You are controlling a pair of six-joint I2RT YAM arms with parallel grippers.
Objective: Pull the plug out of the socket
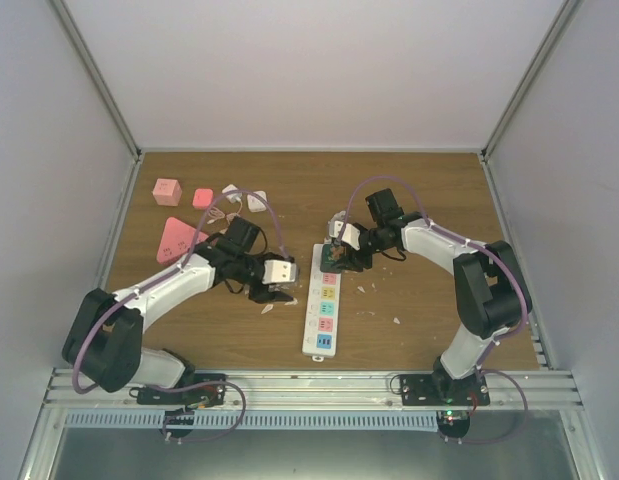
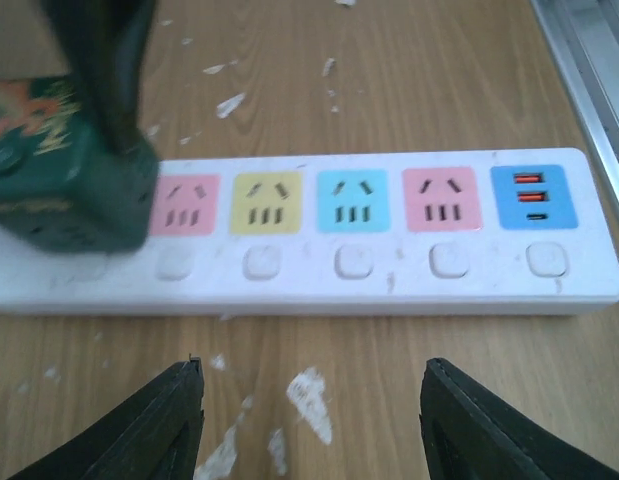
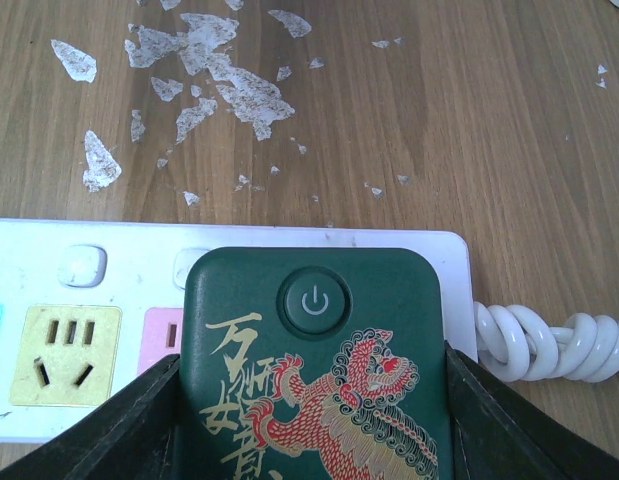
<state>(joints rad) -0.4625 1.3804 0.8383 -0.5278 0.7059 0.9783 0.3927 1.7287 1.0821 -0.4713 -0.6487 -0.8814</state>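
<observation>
- Black fingers (image 3: 109, 430) of the right gripper (image 3: 314, 410) fill the bottom of its wrist view, nearest the lens. They press against both sides of the plug (image 3: 314, 350), a dark green block with a power button and a red-and-gold lion.
- Wooden table (image 1: 419, 190) spreads under everything, and both grippers work near its middle.
- Right arm (image 1: 459, 255) bends with its elbow out to the right and its forearm reaching left. The wrist tips down so the fingers come at the plug from above.
- Left arm (image 1: 169, 285) stretches forward and to the right, low over the wood. The left gripper (image 2: 314, 400) hovers with its fingers spread and nothing between them.
- Socket (image 2: 389, 290), a long white strip with pink, yellow and blue outlets, lies just ahead of the left fingertips. It is apart from them, with its long side facing them.
- Plug sits on the strip's last outlet, at the end where the coiled white cord (image 3: 549, 345) leaves. It is between the right fingers and to the right of the left fingers.
- Progress, as a judgement: the grip is made, but the plug looks fully seated, so the pull itself is left to do. Nothing holds the strip down, so it may rise with the plug unless the left fingers pin it.
- White scraps (image 3: 209, 60) litter the wood beyond the right fingers.
</observation>
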